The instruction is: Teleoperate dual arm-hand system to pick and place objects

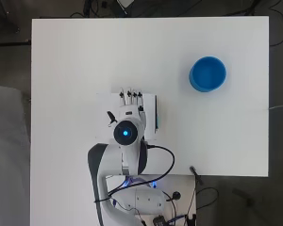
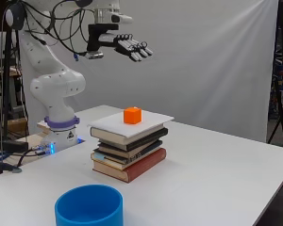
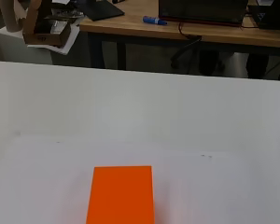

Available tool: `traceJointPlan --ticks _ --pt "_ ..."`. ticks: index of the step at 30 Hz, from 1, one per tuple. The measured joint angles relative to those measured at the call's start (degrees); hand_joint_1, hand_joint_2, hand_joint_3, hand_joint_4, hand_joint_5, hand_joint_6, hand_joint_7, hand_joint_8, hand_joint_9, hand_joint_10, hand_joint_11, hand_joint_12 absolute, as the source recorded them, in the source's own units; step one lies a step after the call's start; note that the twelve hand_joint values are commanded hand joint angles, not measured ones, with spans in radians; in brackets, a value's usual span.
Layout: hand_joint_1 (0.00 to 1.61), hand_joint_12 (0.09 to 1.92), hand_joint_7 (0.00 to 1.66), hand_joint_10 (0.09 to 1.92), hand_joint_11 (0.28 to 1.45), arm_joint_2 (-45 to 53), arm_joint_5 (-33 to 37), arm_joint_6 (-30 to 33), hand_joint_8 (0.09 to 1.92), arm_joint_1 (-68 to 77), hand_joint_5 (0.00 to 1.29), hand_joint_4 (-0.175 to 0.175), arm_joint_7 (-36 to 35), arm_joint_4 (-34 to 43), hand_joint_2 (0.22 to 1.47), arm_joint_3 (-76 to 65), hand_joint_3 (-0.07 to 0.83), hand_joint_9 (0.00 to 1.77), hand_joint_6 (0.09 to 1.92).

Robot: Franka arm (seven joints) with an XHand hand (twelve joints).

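Observation:
An orange cube (image 2: 132,115) (image 3: 121,193) sits on the white top cover of a stack of books (image 2: 129,153) (image 1: 150,117) in the middle of the table. High above it hangs the hand (image 2: 127,46) (image 1: 130,113), fingers straight and spread, holding nothing, well clear of the cube. In the overhead view the arm and hand hide the cube. A blue bowl (image 1: 207,74) (image 2: 88,207) stands apart from the books, at the overhead view's right, and its inside looks empty.
The white table (image 1: 85,56) is bare around the books and bowl. Cables lie by the arm's base (image 1: 146,197), and a small black object (image 1: 195,174) sits at the table's near edge. Beyond the table's far edge, the wrist view shows a wooden desk (image 3: 130,23).

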Motion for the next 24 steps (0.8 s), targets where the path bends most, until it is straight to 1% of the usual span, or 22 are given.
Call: traceJointPlan --ticks 4,7,9,11,14,18,21,24 --pt "0.03 0.09 0.34 0.09 0.47 0.9 -3.4 6.4 0.09 -0.3 0.26 0.101 1.4 -1.0 1.02 0.5 -0.013 0.46 0.09" --pt "0.01 0.09 0.33 0.09 0.47 1.9 -5.4 8.0 0.09 -0.5 0.26 0.107 4.0 -1.5 1.01 1.2 -0.012 0.45 0.09" --pt "0.0 0.09 0.37 0.09 0.49 3.0 -5.4 9.2 0.09 -0.5 0.26 0.103 4.4 -2.6 0.98 1.0 -0.012 0.49 0.09" --pt "0.0 0.09 0.42 0.09 0.51 2.8 -5.4 12.0 0.09 -0.6 0.28 0.096 5.3 -5.1 0.94 0.8 -0.009 0.55 0.09" --pt "0.0 0.09 0.47 0.09 0.54 -0.4 -6.5 17.4 0.09 -0.7 0.3 0.088 6.9 -10.6 0.92 0.6 -0.008 0.59 0.09" --pt "0.0 0.09 0.39 0.09 0.52 -3.2 -9.3 24.6 0.09 -0.8 0.23 0.074 8.3 -17.7 0.92 0.2 -0.001 0.54 0.09" --pt "0.0 0.09 0.39 0.09 0.53 -3.4 -12.3 29.5 0.09 -0.7 0.24 0.07 9.4 -22.6 0.95 0.3 0.012 0.54 0.09" --pt "0.0 0.09 0.42 0.09 0.54 -3.7 -13.5 33.0 0.09 -0.6 0.27 0.062 8.3 -25.3 0.94 0.0 0.006 0.57 0.09"
